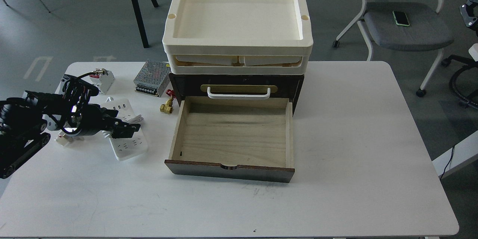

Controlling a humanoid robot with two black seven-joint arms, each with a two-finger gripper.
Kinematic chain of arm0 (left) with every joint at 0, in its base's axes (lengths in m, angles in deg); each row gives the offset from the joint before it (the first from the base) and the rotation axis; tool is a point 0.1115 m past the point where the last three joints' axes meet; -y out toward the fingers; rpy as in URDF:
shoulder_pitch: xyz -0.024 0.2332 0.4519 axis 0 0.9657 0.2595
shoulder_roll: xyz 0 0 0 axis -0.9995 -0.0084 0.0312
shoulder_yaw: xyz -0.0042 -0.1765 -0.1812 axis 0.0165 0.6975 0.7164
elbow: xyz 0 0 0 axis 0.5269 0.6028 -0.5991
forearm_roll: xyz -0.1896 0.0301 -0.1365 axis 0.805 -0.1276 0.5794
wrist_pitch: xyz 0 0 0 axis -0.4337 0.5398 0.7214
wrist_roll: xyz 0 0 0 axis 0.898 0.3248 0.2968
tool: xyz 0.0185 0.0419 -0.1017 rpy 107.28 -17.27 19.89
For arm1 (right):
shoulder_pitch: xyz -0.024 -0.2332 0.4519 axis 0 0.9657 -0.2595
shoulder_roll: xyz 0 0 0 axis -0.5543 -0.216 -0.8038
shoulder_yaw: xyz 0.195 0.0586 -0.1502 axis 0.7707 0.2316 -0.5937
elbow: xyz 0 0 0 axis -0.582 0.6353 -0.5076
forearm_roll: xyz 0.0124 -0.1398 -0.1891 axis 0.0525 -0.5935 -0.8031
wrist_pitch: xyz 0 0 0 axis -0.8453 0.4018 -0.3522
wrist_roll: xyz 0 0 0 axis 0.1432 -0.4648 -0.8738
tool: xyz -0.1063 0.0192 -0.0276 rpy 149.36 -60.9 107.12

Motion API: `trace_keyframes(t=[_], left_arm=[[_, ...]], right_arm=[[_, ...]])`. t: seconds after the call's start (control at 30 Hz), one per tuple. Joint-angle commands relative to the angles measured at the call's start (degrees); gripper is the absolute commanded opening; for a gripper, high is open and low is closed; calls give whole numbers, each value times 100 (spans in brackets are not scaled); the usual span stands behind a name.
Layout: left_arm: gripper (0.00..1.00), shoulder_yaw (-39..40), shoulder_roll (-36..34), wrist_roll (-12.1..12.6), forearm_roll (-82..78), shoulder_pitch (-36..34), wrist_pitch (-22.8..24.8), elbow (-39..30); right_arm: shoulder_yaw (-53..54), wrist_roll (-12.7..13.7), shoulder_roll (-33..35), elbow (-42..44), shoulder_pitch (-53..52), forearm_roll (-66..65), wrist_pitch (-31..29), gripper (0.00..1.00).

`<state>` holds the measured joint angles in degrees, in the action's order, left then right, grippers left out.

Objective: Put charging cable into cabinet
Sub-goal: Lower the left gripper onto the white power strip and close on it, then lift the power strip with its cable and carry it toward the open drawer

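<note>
One arm is in my view, the left arm (33,119), reaching in from the left edge across the white table (354,149). Its gripper (129,129) sits right over the charging cable — the flat white power strip lying on the table to the left of the cabinet (295,86). The dark fingers are over the middle of the strip, but from this angle I cannot tell whether they are spread or closed on it. The strip rests flat, sockets facing up, one end toward me and the other toward the back of the table.

The cabinet stands at the middle of the table, and its lower drawer (231,134) is pulled well out toward me — pale wood inside, dark front edge nearest the camera. Above it, the closed upper drawer front carries a white bar handle (239,93) on a brass plate. Two cream trays (239,18) are stacked on top of the cabinet.

Between strip and cabinet I see a small brass fitting (166,107) with a red part. Behind that sits a perforated metal power supply box (152,78), and farther left a small white-and-red circuit breaker (104,80). My right gripper is not in the picture. Off the table at back right stands a grey chair (407,26) with a phone (400,18) on its seat.
</note>
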<state>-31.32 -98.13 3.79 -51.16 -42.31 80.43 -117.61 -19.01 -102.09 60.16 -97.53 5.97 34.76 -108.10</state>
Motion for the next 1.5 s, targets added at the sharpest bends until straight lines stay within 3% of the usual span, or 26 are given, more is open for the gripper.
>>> trace_keyframes(t=[0.0,0.23,0.63,0.7,0.77,0.8,0.9,1.2,1.47], left_arm=[[88,-33,72,0,11,3,-41,96],[63,-120,90,0,2,12,-41,122],[54,-358,90,0,54,29,-532,271],[41,-358,90,0,72,21,-550,332],[14,-358,90,0,72,21,-550,394],[5,-358,99,0,81,21,-550,429],[0,-358,99,0,81,47,-559,429],[0,-332,11,0,580,-32,-542,175],[0,-235,-1376,0,2452,-340,548,-1414]], right_arm=[[-6,0,1,40,10,-1,0,100],[3,0,1,128,10,-1,0,100],[3,0,1,216,10,8,0,100],[3,0,1,216,10,8,0,100],[3,0,9,216,10,17,0,100],[3,0,9,216,18,17,0,100],[3,0,53,233,45,26,0,100],[3,0,133,409,62,43,0,100],[3,0,141,418,89,52,0,100]])
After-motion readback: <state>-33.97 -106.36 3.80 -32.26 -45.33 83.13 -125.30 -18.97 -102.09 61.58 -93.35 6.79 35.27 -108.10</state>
